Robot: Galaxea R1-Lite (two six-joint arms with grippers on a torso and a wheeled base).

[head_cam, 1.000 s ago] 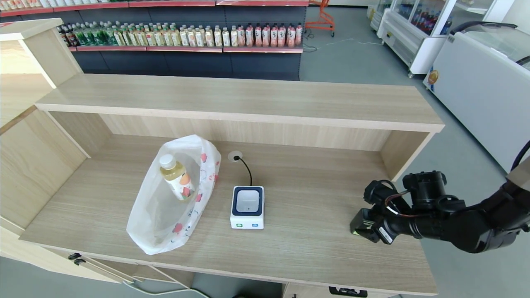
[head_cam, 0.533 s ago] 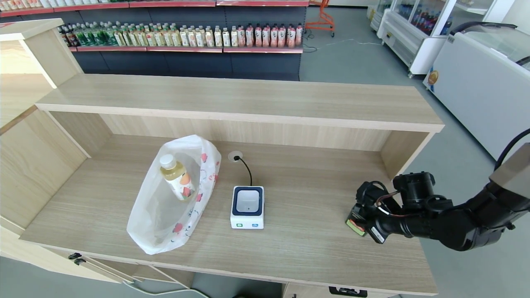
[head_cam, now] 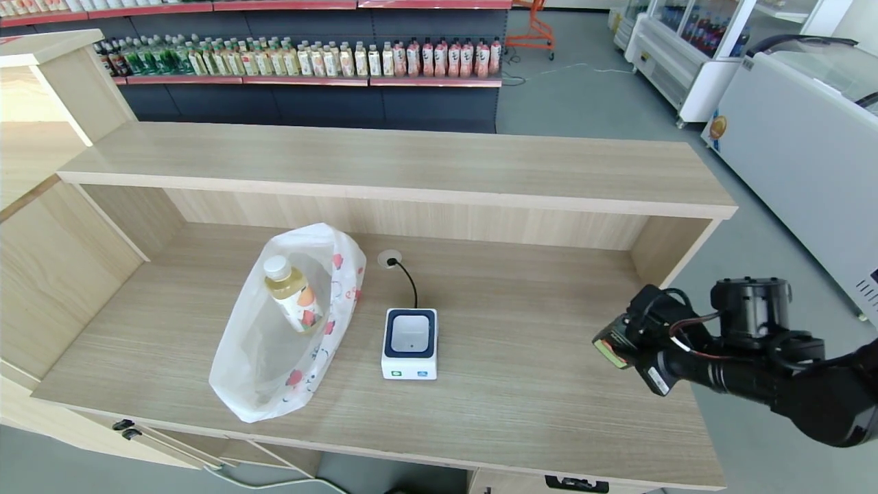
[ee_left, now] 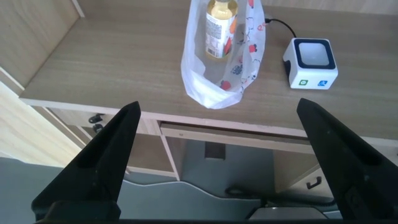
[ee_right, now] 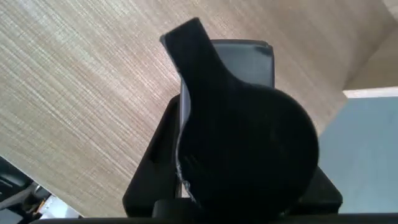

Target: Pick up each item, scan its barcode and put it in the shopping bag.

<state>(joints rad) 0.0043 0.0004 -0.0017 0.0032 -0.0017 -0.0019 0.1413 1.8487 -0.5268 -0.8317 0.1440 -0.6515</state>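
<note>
**Checkout counter (head_cam: pixel 521 384), seen from the head and both wrists.** We find the white shopping bag (head_cam: pixel 274 370) lying open just left of the scanner (head_cam: pixel 409 343). A bottle (head_cam: pixel 291 295) leans inside it, cap up, with its lower part in plain view. The left gripper (ee_left: pixel 219 115) hangs in front of the counter's near edge, its claw spread wide. The right gripper (head_cam: pixel 615 341) hovers over the counter's right end. A small dark item (head_cam: pixel 607 345), red and green on one face, sits at its tip. The claw pinches it, though in the right wrist view a black shape covers that spot.
</note>
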